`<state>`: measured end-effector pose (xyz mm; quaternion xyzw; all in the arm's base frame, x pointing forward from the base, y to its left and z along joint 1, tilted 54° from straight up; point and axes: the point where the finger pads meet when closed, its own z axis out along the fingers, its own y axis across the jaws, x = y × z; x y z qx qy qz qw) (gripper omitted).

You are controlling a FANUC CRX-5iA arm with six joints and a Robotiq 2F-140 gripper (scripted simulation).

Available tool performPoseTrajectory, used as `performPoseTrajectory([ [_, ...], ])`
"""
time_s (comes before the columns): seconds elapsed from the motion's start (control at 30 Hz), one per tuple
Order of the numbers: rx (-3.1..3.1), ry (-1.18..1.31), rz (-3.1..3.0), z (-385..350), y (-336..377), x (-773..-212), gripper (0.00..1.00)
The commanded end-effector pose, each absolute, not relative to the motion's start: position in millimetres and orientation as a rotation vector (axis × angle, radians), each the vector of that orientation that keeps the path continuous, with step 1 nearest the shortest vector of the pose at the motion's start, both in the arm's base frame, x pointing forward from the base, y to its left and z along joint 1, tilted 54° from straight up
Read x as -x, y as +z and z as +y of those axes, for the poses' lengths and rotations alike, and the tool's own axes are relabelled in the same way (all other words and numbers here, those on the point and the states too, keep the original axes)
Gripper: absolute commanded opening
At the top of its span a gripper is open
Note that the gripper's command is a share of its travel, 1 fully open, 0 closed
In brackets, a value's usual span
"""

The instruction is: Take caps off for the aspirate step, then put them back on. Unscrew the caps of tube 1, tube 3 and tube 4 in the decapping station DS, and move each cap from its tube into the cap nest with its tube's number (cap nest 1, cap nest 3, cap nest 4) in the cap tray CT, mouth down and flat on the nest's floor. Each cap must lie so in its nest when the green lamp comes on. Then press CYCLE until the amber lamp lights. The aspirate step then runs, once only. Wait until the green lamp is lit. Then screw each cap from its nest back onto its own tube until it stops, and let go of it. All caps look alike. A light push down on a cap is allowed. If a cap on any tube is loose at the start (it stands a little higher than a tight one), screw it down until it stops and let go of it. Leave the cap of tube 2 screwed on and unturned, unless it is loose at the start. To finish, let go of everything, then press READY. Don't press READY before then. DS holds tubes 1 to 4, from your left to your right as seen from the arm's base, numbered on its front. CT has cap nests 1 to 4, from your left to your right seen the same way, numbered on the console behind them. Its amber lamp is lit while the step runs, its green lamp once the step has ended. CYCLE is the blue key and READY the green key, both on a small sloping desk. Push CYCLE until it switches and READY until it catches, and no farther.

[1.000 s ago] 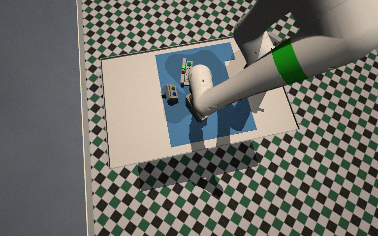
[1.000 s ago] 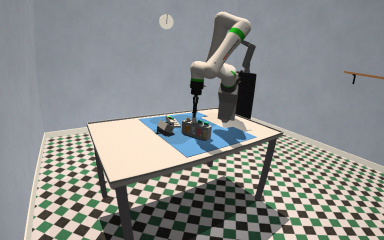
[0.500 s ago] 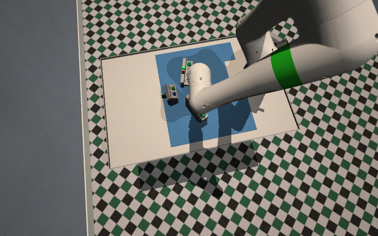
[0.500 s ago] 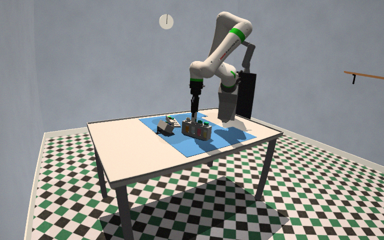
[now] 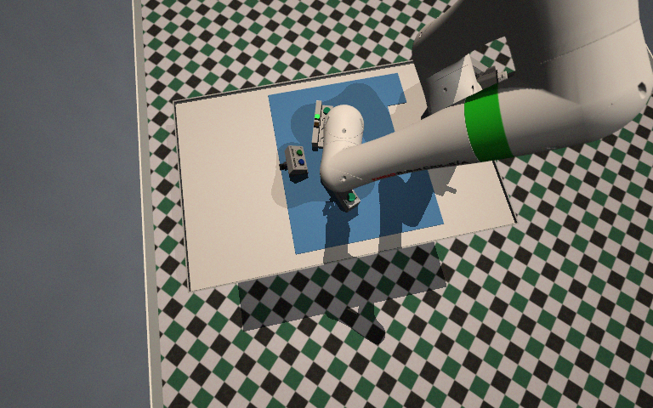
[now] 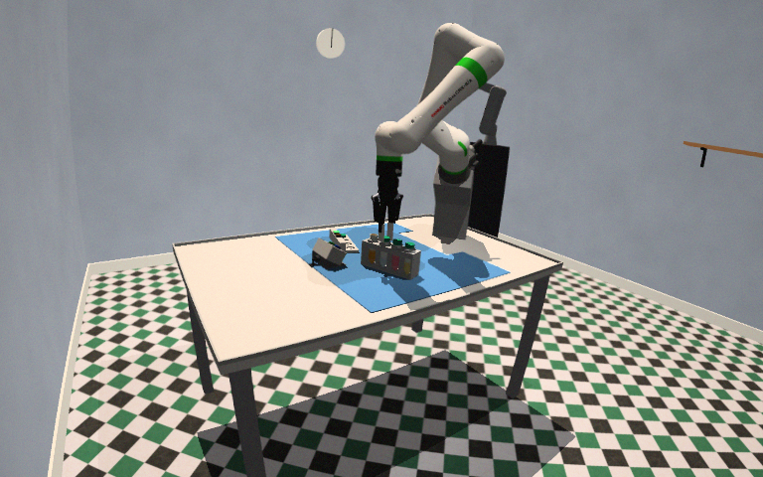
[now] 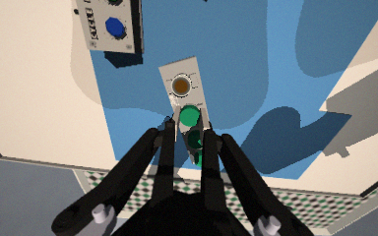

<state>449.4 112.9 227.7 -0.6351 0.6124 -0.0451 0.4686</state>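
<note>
The grey decapping station [image 7: 176, 68] [image 6: 413, 267] [image 5: 345, 204] stands on the blue mat [image 7: 236, 59]. Its end tube [image 7: 181, 85] is open and shows amber liquid. My gripper [image 7: 190, 114] [image 6: 384, 231] points straight down and is shut on the green cap [image 7: 189, 115] of the tube next to the open one. Two more green caps [image 7: 195, 139] [image 7: 199, 158] sit on the tubes behind it, between my fingers. In the top view the arm hides the gripper and most of the station; only the far end cap [image 5: 352, 196] shows. One green cap [image 5: 326, 110] lies in an end nest of the cap tray [image 5: 316, 138].
The sloping key desk [image 5: 292, 163] [image 7: 98, 34] [image 6: 326, 251] stands beside the station, with the blue CYCLE key [image 5: 301, 162] [image 7: 114, 27] and the green READY key [image 5: 299, 152]. A bright green spot [image 5: 317, 116] shows on the tray's console. The table edge [image 7: 49, 159] runs close by.
</note>
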Motion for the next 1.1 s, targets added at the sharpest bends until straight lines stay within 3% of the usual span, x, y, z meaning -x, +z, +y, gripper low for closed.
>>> performPoseTrajectory([
  [0.0,1.419,-0.037,1.677,113.5,227.8,-449.3,0.00],
  [0.2,1.419,-0.037,1.677,113.5,227.8,-449.3,0.00],
  [0.23,1.419,-0.037,1.677,113.5,227.8,-449.3,0.35],
  [0.63,1.419,-0.037,1.677,113.5,227.8,-449.3,0.35],
  [1.07,1.916,-0.407,1.136,113.2,228.1,-449.0,0.35],
])
